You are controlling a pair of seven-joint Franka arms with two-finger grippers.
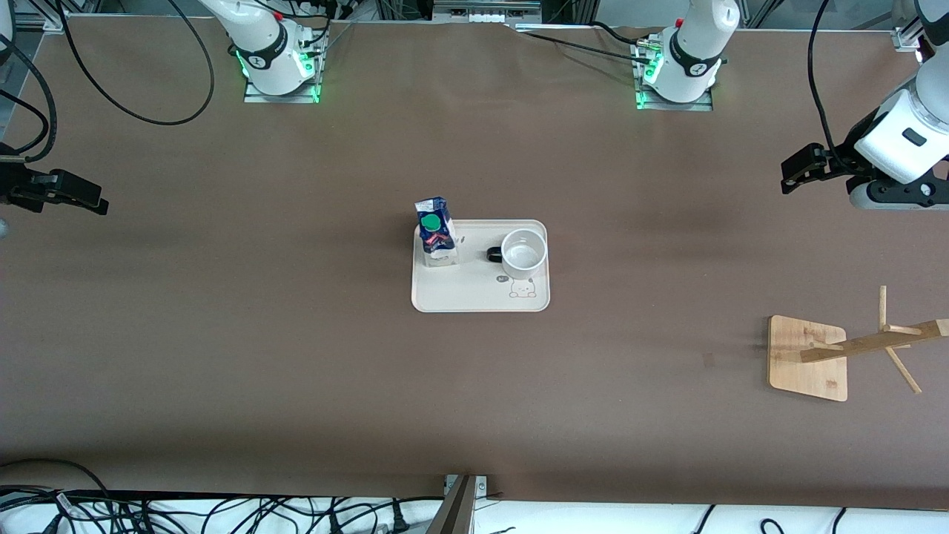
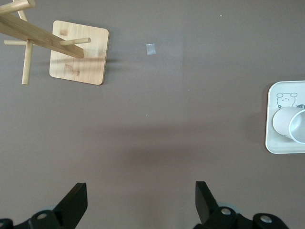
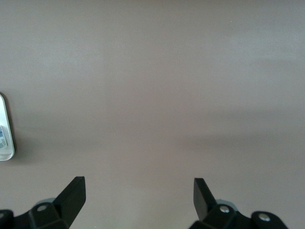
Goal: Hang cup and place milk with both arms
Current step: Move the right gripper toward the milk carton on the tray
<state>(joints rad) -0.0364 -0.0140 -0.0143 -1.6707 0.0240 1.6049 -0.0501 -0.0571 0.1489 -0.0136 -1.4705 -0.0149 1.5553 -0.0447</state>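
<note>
While both arms hang back at the table's ends, the stuff to handle sits in the middle on a cream tray (image 1: pixel 480 297). The milk (image 1: pixel 435 232) stands upright on the tray's corner toward the right arm's end, and the cup (image 1: pixel 523 254) sits upright beside it, toward the left arm's end, its black handle pointing at the carton. They're close but not touching.

The left gripper (image 2: pixel 141 200) hovers over bare table at the left arm's end with fingers spread wide, holding nothing. Same for the right gripper (image 3: pixel 139 196) at its end: wide apart, empty.

The wooden rack (image 1: pixel 808 359) stands at the left arm's end, nearer the front camera than the tray and well apart from it. A small pale patch (image 2: pixel 151 49) lies on the tabletop near its base.
</note>
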